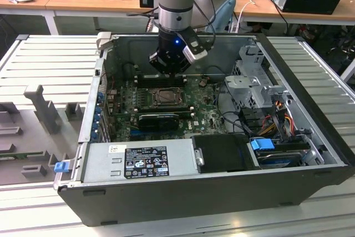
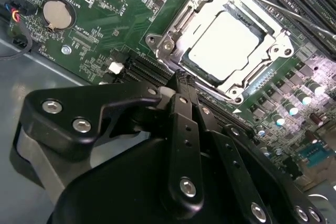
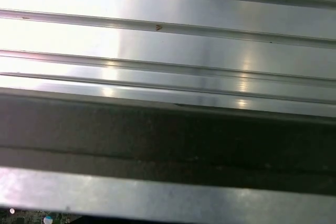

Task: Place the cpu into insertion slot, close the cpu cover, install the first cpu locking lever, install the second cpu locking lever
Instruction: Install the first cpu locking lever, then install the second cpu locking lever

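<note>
Silver cpu cover (image 2: 223, 43) lay shut over the cpu (image 2: 226, 40), just beyond the gripper (image 2: 181, 80); fingers together, empty.

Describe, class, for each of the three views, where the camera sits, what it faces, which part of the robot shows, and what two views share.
Exterior view: off the arm, looking down into the open computer case; the arm and gripper show above the motherboard.
Second wrist view: rides at the wrist, faces the cpu under the cpu cover; the gripper shows.
First wrist view: rides at the wrist, faces ribbed metal panel.
Shared: exterior and second wrist views both show the insertion slot.
</note>
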Motion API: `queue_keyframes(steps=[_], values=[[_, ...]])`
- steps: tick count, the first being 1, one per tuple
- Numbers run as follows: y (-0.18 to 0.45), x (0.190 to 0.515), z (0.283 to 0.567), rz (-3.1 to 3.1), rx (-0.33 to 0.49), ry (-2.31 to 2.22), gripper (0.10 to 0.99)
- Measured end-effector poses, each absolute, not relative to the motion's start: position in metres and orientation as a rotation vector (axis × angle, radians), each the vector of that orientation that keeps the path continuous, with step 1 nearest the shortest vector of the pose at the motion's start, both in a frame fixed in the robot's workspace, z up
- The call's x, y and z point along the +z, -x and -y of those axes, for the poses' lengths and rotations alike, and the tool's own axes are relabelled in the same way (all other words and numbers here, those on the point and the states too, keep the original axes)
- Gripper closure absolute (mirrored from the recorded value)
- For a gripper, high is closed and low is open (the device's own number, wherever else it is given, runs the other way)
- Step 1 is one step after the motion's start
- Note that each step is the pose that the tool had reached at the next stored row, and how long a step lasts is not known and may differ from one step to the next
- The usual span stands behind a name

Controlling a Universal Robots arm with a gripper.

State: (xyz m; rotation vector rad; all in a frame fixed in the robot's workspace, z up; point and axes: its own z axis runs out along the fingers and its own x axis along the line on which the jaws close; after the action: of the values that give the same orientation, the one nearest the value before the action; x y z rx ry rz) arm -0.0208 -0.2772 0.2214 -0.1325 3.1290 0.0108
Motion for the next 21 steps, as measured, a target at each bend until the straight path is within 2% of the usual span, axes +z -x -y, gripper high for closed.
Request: queue_keyframes(steps=[21], values=[[0.021, 0.235, 0.298, -3.129, 0.011, 0.132, 0.98]])
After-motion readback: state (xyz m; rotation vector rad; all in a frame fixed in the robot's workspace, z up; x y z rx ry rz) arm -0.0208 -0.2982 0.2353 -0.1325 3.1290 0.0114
